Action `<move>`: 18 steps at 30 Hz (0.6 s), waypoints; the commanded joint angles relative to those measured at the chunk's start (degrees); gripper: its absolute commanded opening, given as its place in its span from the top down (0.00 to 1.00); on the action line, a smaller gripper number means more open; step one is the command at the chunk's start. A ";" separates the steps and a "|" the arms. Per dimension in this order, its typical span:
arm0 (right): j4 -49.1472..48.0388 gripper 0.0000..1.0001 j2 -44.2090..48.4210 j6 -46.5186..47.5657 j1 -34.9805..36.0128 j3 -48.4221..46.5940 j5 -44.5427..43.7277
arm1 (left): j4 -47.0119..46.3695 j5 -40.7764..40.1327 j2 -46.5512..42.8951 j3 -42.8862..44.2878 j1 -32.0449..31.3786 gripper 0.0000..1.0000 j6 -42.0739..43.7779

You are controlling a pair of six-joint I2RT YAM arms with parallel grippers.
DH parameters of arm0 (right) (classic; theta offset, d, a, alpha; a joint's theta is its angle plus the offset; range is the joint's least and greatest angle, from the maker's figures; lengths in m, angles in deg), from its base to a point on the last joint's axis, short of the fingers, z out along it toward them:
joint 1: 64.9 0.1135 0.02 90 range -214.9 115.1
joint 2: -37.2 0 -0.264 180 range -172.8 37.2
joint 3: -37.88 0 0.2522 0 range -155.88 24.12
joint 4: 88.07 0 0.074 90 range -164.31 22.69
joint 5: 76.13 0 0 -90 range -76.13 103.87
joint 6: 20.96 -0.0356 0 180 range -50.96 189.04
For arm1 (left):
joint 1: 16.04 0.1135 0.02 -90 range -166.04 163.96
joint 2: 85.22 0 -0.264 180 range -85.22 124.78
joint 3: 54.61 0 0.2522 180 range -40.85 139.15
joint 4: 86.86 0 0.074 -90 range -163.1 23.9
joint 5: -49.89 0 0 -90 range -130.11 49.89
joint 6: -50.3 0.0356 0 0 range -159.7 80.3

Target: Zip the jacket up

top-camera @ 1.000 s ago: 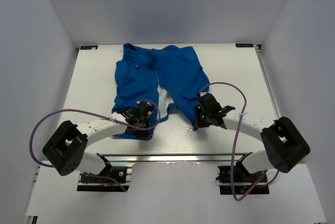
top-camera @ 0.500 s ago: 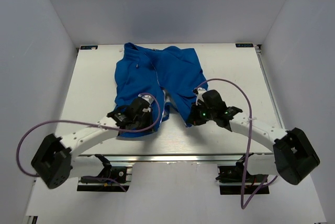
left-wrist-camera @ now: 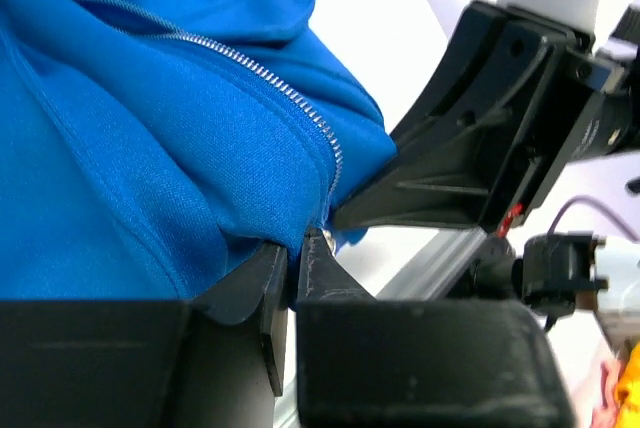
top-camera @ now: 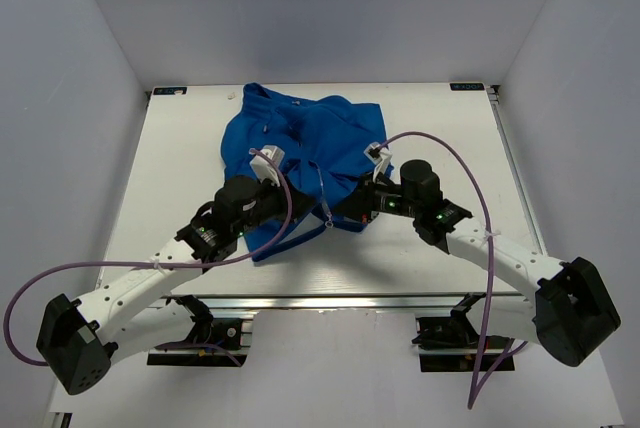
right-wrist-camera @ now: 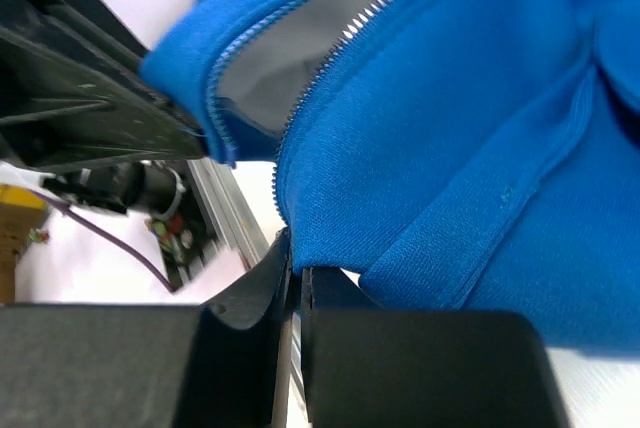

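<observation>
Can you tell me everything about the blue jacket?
The jacket is bright blue soft cloth, bunched and rumpled on the white table. Its front is unzipped; silvery zipper teeth line the open edges, with pale lining showing inside. The left gripper and right gripper each pinch a lower front edge, close together.

Jacket (top-camera: pixel 300 133) is solid royal blue with no print, seam stitching the same blue. Zipper teeth (left-wrist-camera: pixel 262 70) are silvery on blue tape. Lining (right-wrist-camera: pixel 285 43) is plain pale grey-white. Table (top-camera: pixel 180 168) is white. Arm links (top-camera: pixel 130 283) are white with black joints. Left gripper (left-wrist-camera: pixel 298 248) and right gripper (right-wrist-camera: pixel 296 253) are matte black. Cables (top-camera: pixel 440 135) are purple. A green light (top-camera: pixel 392 205) shows on the right wrist. Walls (top-camera: pixel 320 8) are pale grey, and the rail (top-camera: pixel 320 301) is silver.
</observation>
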 commanded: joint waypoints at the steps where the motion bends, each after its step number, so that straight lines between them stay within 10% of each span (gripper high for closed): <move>1: -9.41 1.00 0.59 -4.46 0.03 -2.39 1.55 | -7.18 -3.50 -1.23 -0.22 0.00 1.00 -1.94; 18: -29.02 1.00 0.77 -9.65 0.12 2.18 -5.30 | -8.94 -7.65 -2.99 -0.66 -0.08 1.00 -10.03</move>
